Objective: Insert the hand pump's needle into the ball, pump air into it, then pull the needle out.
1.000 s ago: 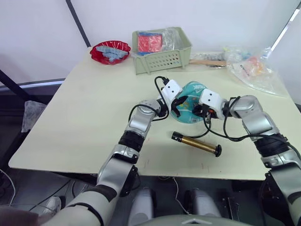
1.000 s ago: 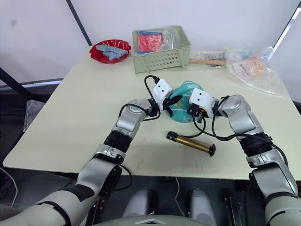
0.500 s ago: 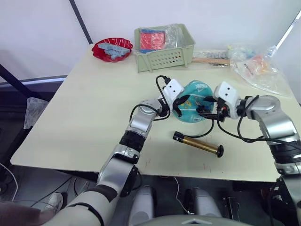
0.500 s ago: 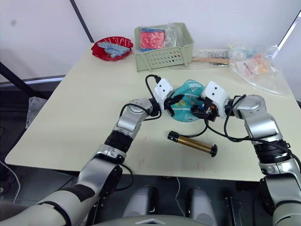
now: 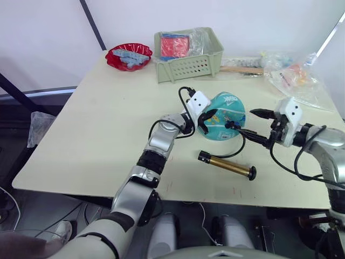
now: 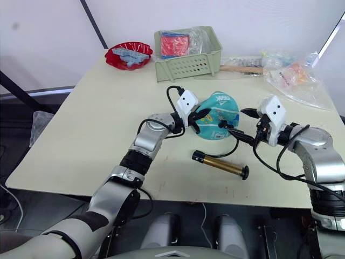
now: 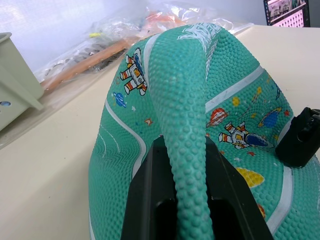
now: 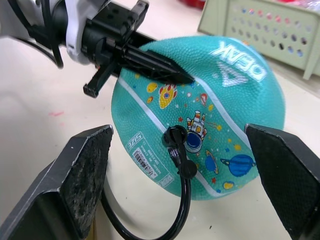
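right gripper (image 6: 249, 125) backed off ball (image 6: 218, 121) (needle seated); basket (image 6: 188, 54) behind.

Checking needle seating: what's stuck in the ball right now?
The black needle fitting sits against the ball, its hose trailing down; the pin itself is hidden inside. The left gripper pinches a fold of the ball. The right gripper is open and clear.

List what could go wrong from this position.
The left gripper pinches only a fold of the soft ball, so the ball could slip or roll. The needle sits in the ball with the right gripper open and apart from it; a hose tug might pull it out. The hand pump lies unheld.
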{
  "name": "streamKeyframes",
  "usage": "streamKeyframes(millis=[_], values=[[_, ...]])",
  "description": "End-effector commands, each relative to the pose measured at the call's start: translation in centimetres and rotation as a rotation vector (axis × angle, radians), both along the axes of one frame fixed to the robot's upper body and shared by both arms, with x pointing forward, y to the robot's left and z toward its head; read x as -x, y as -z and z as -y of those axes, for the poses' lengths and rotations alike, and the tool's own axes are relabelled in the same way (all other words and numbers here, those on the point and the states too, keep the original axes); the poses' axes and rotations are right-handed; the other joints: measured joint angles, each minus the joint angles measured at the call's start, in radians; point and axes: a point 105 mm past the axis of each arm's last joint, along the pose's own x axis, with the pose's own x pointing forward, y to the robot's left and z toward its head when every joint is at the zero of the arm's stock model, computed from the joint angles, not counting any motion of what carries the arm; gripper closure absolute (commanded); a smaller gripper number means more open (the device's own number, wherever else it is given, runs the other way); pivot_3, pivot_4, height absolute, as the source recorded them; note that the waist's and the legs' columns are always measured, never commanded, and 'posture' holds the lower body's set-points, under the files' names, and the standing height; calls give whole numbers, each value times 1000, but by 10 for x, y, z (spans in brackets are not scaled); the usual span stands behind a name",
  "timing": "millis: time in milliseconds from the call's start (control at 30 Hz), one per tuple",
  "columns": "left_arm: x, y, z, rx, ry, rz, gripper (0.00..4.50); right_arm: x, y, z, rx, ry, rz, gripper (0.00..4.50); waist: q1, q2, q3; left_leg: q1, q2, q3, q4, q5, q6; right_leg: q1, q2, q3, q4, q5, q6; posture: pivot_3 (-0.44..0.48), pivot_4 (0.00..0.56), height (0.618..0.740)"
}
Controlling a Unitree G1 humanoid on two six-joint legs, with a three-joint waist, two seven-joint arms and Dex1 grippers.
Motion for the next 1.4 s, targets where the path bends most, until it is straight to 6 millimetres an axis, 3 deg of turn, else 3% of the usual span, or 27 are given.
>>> streamKeyframes(millis=[33,133,333,667,733,767,833,900,1033,1233,1400], values=[[4,26,-2,-42,-5,-86,4437,11,-7,15,-27,38,100,81,1,0,0,0,0,0,0,0,0,0,0,0,0,0,0,0,150,735],[4,25,-2,-40,-2,-85,4437,19,2,30,-53,57,79,81,2,0,0,0,0,0,0,0,0,0,0,0,-1,0,0,0,150,735],[5,23,0,-34,11,-83,4437,40,2,71,-201,76,98,81,1,0,1,1,0,0,0,0,0,1,0,0,0,0,1,0,150,735],[9,12,2,10,48,-74,4437,84,7,84,-245,-81,65,81,0,0,1,1,0,0,0,0,0,1,0,1,0,0,1,0,150,735],[9,9,3,21,50,-67,3572,89,7,85,-252,-107,76,0,0,-1,1,1,0,0,0,0,0,1,0,1,0,0,0,0,150,735],[9,7,3,30,50,-63,3448,89,7,86,-253,-110,79,0,0,0,1,1,0,0,0,0,0,1,0,1,0,0,0,0,150,735],[8,1,3,62,45,-51,2400,90,8,89,-254,-103,86,0,1,0,2,1,0,0,0,0,0,1,0,1,0,0,1,0,150,735],[8,-6,4,92,48,-33,1780,91,10,91,-253,-96,89,0,0,0,3,1,0,0,0,0,0,1,0,1,0,0,1,0,150,735],[10,-23,3,149,60,11,21,93,14,93,-254,-89,97,0,-1,1,4,1,-2,2,1,0,0,1,-1,4,0,0,1,0,150,735],[24,-55,-3,204,138,80,21,95,17,97,-256,-73,112,0,-1,-1,13,1,-10,1,1,-5,5,-5,0,21,-1,2,5,0,150,735],[44,-67,-16,211,226,100,21,97,21,100,-255,-64,116,0,-2,-1,14,4,-13,1,1,-6,5,-8,2,34,-1,4,9,0,150,735]])
